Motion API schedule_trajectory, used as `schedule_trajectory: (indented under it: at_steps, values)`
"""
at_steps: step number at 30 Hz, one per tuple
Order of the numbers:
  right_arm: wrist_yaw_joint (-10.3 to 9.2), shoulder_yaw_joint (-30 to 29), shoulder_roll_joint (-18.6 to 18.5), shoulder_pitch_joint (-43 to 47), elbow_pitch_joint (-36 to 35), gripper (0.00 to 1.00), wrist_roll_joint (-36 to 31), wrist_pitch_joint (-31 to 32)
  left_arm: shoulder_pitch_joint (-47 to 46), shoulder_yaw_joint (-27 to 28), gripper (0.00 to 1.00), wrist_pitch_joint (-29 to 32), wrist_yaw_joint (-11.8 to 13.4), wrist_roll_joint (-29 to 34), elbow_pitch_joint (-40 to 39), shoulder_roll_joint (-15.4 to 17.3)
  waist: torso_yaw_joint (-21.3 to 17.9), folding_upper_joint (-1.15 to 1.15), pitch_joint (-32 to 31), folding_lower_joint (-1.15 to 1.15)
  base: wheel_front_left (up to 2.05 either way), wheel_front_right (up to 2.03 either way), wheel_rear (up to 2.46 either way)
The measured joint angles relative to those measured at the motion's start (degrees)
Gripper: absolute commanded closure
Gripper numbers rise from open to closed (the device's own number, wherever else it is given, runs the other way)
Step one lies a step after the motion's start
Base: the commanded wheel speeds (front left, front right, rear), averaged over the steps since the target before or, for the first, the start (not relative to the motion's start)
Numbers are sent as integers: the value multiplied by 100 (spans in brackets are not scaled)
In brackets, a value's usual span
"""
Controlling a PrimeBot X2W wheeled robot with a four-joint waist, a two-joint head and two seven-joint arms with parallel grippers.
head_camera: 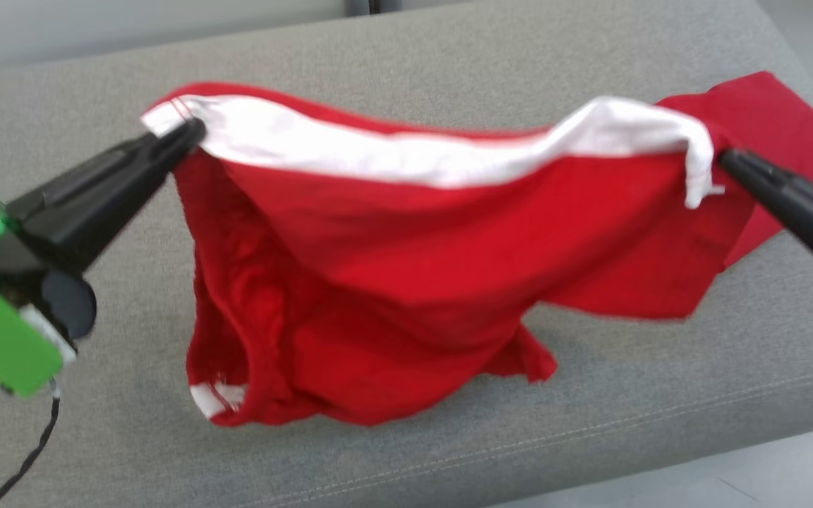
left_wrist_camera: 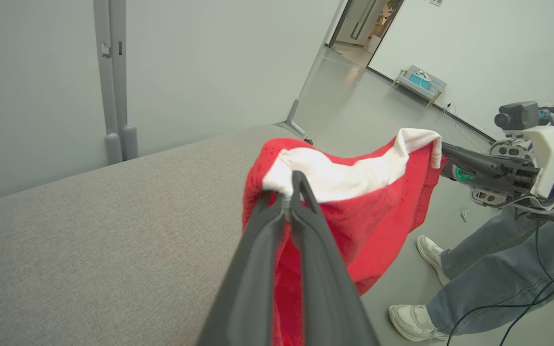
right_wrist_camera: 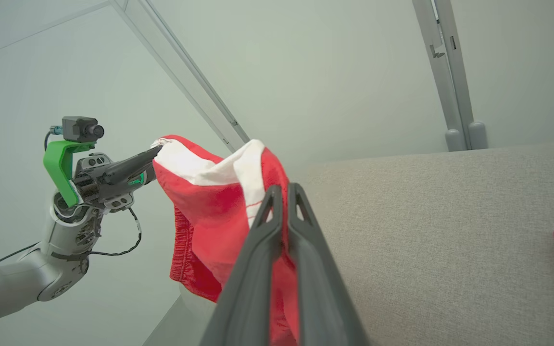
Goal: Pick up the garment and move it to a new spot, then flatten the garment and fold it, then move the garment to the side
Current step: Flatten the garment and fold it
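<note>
garment spans left gripper to right gripper (over the cushion)

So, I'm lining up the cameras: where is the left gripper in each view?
Head view: left gripper at the left side, shut on the red garment at its corner.
Left wrist view: bottom centre, its own fingers rising.
Right wrist view: left side, pointing right.
Shared landmark: the garment's white band, at its tips in all three.

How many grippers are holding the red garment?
2. The left gripper pinches the red garment at its left top corner, the right gripper at its right top corner.
</note>
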Motion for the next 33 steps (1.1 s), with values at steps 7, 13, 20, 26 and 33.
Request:
schedule_trajectory:
  at_steps: [7,13,20,26,33]
  values:
    - [-690,-419,1395,-1604,1594,100,658,257,-1107,-478,100,304,-1,51,1928,-698,250,0,576,0,0,0,0]
    - [-1225,-692,2592,-3719,2677,100,-110,-21,-2588,-633,100,-316,-9,1311,3075,-1651,523,0,1023,0,0,0,0]
    - [-1118,-654,2909,-5239,2950,100,-880,-342,-3717,-458,100,-1434,-152,1954,3086,-2521,767,0,1600,0,0,0,0]
    - [-850,151,2886,-4133,2395,100,-961,-203,-2644,-721,100,-1965,-546,2204,2795,-2270,821,0,2125,1,0,0,0]
    - [-406,768,2744,-2163,2485,100,-915,-357,-1003,-906,100,-2592,-761,2496,2941,-1902,720,0,2560,1,0,0,0]
